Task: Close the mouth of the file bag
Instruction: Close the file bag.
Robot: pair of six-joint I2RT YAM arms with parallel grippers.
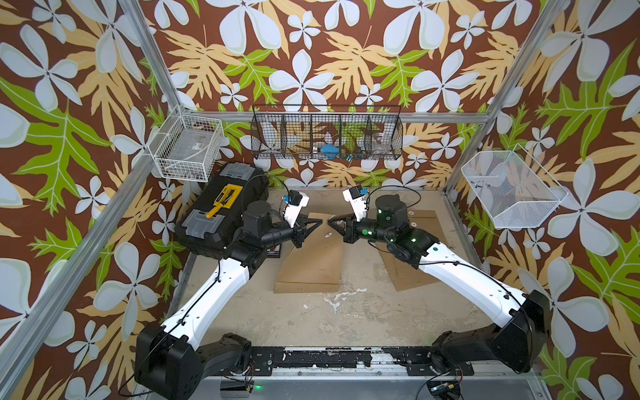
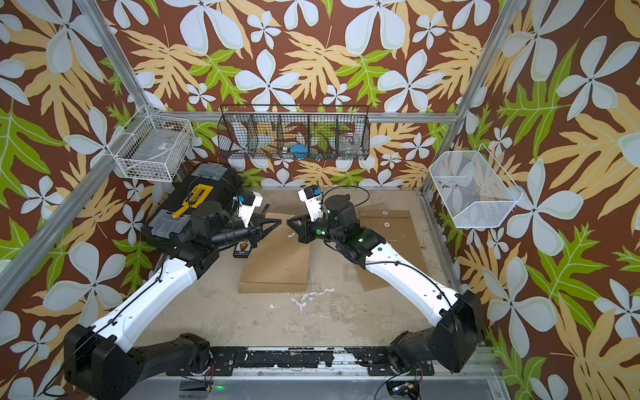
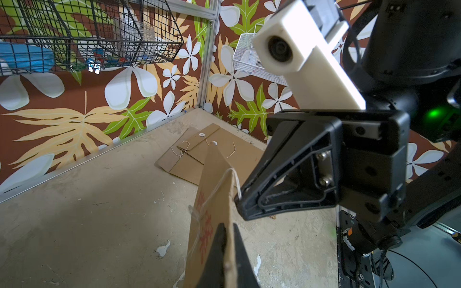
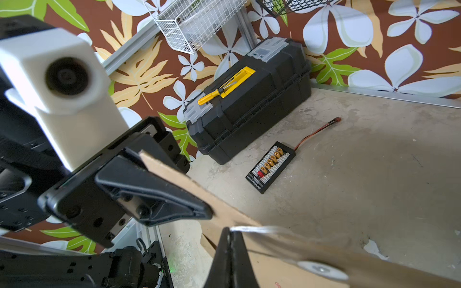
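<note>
We see the file bag (image 1: 308, 266) held up well above the surface (image 1: 349, 322) near the middle, between the two arms, its bottom edge toward the robot's base and its mouth toward the back wall. Its flap (image 3: 214, 179) stands lifted off the body of the bag. The left hand (image 1: 320, 221) is clamped on the flap's edge, one finger on each face of the brown card, as the left wrist view shows plainly. The right hand (image 1: 330, 221) faces it tip to tip, very near. Its jaws are pressed together on the white string (image 4: 249, 228), which runs from the flap to that hand's tip — thin and slightly slack. On the bag's front, just below the two hands in both top views, sits a small white button (image 1: 328, 234); no string is wound around it. To the right, partly under the right arm, lie other brown envelopes (image 3: 189, 162) with loose strings. At the back left stands a black toolbox (image 1: 221, 207) with a yellow handle, and a small charging board (image 4: 270, 167) rests beside it.
</note>
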